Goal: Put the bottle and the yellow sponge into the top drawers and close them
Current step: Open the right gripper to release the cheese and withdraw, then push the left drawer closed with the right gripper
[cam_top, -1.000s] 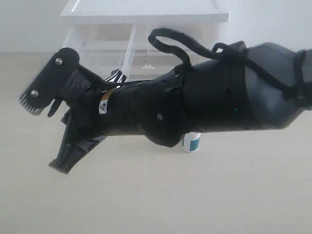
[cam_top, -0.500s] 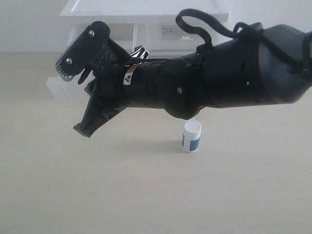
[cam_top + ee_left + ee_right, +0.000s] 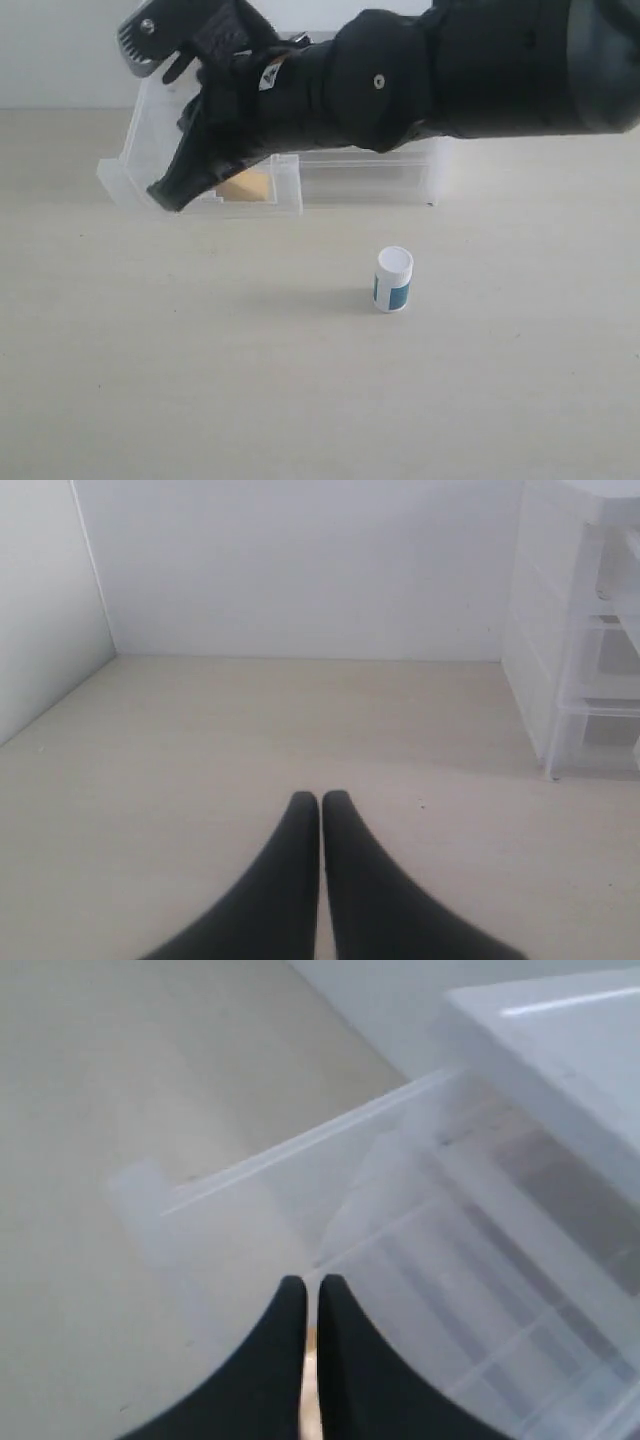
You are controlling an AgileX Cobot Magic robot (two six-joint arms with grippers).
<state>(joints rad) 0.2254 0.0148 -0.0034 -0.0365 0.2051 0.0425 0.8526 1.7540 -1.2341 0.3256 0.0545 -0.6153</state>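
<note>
Beside right jaws: yellow sponge (image 3: 246, 187), seemingly inside drawer (image 3: 122, 172).

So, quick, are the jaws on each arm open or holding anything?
Left gripper: jaws closed, holding nothing.
Right gripper: jaws closed, holding nothing.

Pale beige wood-grain worktop (image 3: 300, 400) spans the scene. Plain white wall (image 3: 300, 570) meets its far edge; white side panel (image 3: 40, 610) adjoins.
</note>
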